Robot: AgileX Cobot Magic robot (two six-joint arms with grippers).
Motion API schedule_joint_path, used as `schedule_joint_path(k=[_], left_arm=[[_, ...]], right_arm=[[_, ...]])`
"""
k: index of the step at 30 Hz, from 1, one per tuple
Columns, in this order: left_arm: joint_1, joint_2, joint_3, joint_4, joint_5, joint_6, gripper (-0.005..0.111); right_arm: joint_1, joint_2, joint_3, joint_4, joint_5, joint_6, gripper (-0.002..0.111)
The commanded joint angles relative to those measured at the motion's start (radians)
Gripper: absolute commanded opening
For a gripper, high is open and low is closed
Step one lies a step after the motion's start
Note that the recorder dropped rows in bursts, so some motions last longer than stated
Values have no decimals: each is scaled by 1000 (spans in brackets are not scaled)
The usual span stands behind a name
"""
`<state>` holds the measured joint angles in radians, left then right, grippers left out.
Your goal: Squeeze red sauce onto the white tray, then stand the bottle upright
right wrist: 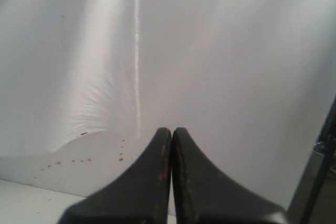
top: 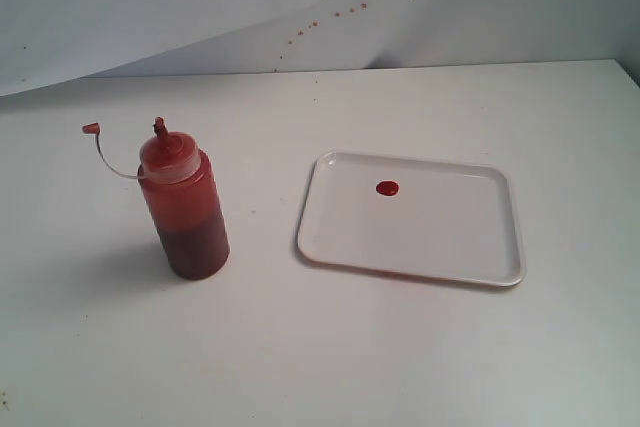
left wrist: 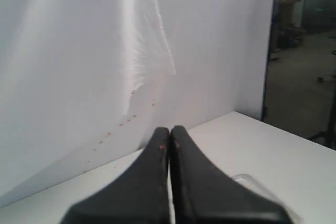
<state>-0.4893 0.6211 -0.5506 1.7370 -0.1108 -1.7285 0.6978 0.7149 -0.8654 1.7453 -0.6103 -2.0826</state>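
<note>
Since the bottle [top: 184, 202] stands upright on the surface [top: 400, 357] beside the white tray [top: 450, 242], which bears a red sauce [top: 387, 188] blob, both steps look done. Left fingers [left wrist: 156, 163] and right fingers [right wrist: 156, 166] closed, empty.

The red-tinted bottle [top: 184, 207] stands upright with its tip cap dangling off, well apart from the flat white tray [top: 420, 252] to its right, where a small round blob of red sauce [top: 387, 188] sits.
</note>
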Motion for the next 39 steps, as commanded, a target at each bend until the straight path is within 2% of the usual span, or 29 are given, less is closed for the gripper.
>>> schedule_joint_path(k=[1,7,24,33,37,39], left_arm=[[2,-5,-2,-11,-114,3,1],[2,-5,-2,-65,-150,2,1],[2,-5,-2,-56,-156,2,1],[11,-20,-2,-53,-43,6,0],[14,-132,33,-18,-46,6,0],[52,-247,89,-18,-55,2,0]], right_arm=[[1,-71,28,-1,-121,-2,0],[1,-102,28,-1,-225,-2,0],[1,-102,28,-1,-227,-2,0],[1,-102,28,-1,-227,-2,0],[1,-102,28,-1,-227,-2,0],[1,-102,28,-1,-227,-2,0]])
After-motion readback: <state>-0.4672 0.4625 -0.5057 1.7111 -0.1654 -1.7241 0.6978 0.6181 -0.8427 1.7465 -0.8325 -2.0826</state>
